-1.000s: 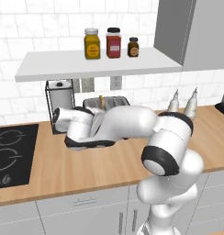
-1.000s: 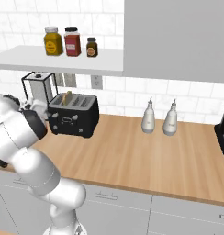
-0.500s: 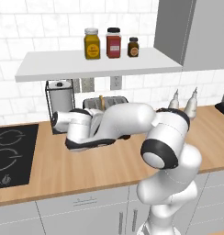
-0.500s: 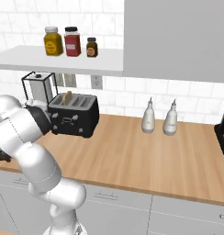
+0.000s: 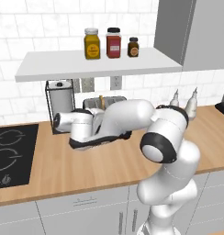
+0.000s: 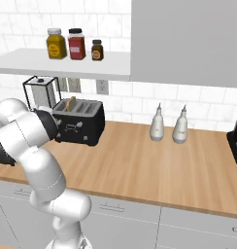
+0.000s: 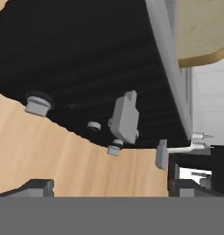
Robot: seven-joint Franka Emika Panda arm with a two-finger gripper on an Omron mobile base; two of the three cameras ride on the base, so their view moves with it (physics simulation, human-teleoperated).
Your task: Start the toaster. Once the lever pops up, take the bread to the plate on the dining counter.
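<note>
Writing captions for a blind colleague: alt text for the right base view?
A black toaster holding a bread slice sits on a wood worktop, the white arm reaching toward its front. Three jars stand on the shelf above.

One toaster [image 6: 79,121], black, four slots in its grey top. One bread [image 6: 71,103] slice standing in a slot. Three jars [image 6: 76,44] on one wall shelf [image 6: 62,63]. Two pale bottles [image 6: 168,128] well to the hand's side on the worktop [image 6: 154,165]. One wire-framed canister [image 5: 59,100]. One cooktop [image 5: 10,153], two rings visible. Two wall outlets [image 5: 101,83]. One lever [image 7: 125,117] just ahead of the hand, with three small knobs [image 7: 38,103] counted nearby.
</note>
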